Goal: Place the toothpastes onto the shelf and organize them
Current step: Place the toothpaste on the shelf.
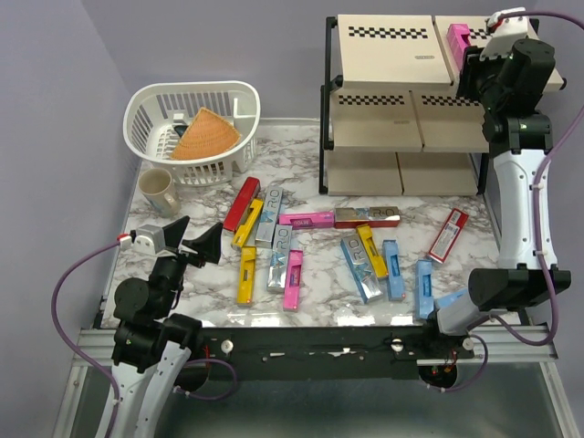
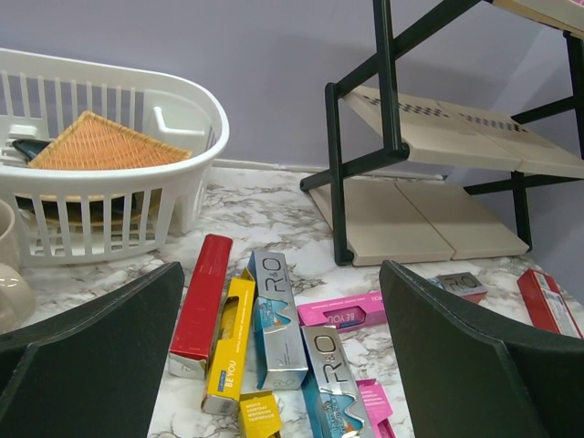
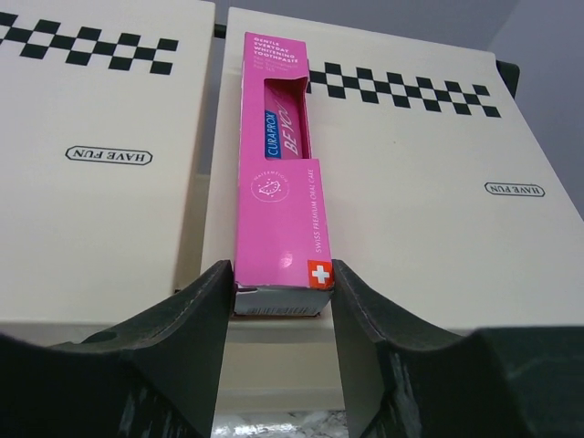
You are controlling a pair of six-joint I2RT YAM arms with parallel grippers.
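My right hand (image 3: 281, 287) is sitting closest to the lens. Its fingers (image 3: 196, 310) are flanking the near end of the pink toothpaste carton (image 3: 276, 182), which is lying flat on the top tier of the shelf (image 3: 420, 182), just beside the seam between its panels. I cannot tell whether they are pinching it yet or standing just clear. I am planning to close them on the carton and shift it to the right. My left hand (image 2: 283, 301) is gaping wide and empty, raised over the left side of the desk, facing the other toothpastes (image 1: 283, 251) scattered on the desk (image 1: 328, 274).
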